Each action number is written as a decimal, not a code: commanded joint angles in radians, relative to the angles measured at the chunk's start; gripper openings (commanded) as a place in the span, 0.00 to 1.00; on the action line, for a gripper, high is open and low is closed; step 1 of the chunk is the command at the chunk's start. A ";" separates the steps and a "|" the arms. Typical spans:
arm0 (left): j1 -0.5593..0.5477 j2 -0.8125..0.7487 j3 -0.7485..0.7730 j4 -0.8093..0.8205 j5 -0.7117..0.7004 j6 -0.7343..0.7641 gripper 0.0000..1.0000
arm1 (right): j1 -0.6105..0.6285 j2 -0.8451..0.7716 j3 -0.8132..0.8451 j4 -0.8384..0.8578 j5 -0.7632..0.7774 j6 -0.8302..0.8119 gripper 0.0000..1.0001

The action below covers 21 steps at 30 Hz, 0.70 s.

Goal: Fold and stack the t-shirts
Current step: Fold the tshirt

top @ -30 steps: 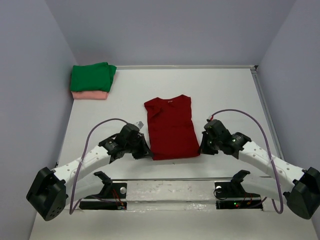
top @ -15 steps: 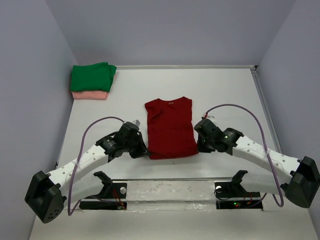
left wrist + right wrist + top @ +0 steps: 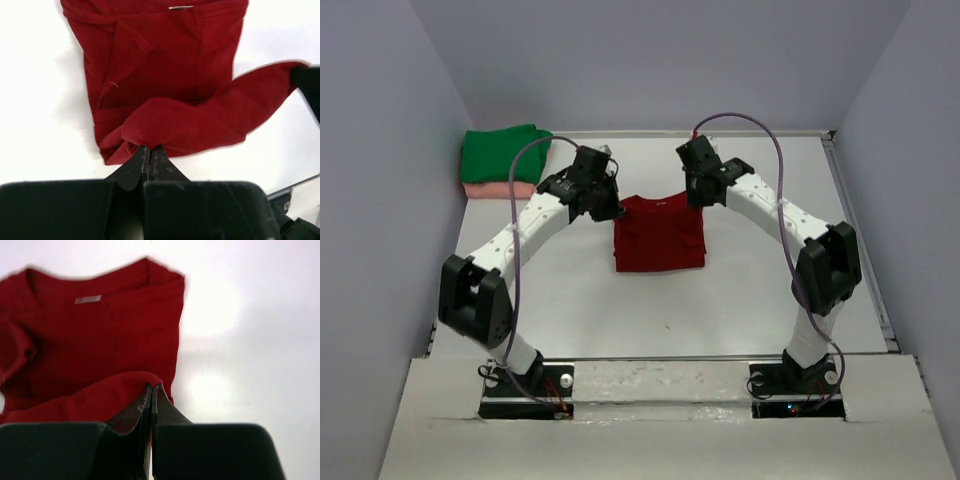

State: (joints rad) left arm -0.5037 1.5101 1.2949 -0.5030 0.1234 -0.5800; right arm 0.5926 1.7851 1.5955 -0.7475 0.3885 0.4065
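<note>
A red t-shirt [image 3: 658,235] lies in the middle of the white table, its near half lifted and carried over the far half. My left gripper [image 3: 611,205] is shut on the hem's left corner [image 3: 142,137], held above the shirt's collar end. My right gripper [image 3: 698,195] is shut on the hem's right corner [image 3: 150,380], above the collar end on the right. The neck label shows in the left wrist view [image 3: 180,7] and in the right wrist view [image 3: 87,299]. A folded green t-shirt [image 3: 505,153] lies on a folded pink one [image 3: 500,190] at the far left.
Grey walls close the table on the left, back and right. The stack of folded shirts sits against the left wall. A raised white edge [image 3: 660,375] with the arm bases runs along the near side.
Both grippers took hold of the shirt's near hem corners and carried them away from the bases to the collar end, folding the shirt in half. The arms are now stretched far out.
</note>
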 commanded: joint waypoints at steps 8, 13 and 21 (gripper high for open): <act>0.094 0.445 0.432 -0.088 0.053 0.154 0.00 | -0.185 0.405 0.448 -0.032 -0.137 -0.227 0.00; 0.116 0.542 0.497 -0.080 0.050 0.164 0.00 | -0.218 0.519 0.581 -0.036 -0.171 -0.299 0.00; 0.142 0.414 0.379 -0.014 -0.169 0.118 0.00 | -0.218 0.640 0.794 -0.075 -0.158 -0.362 0.00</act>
State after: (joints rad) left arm -0.3820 2.0762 1.7332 -0.5350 0.1093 -0.4511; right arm 0.3801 2.3978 2.2650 -0.8127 0.2222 0.1005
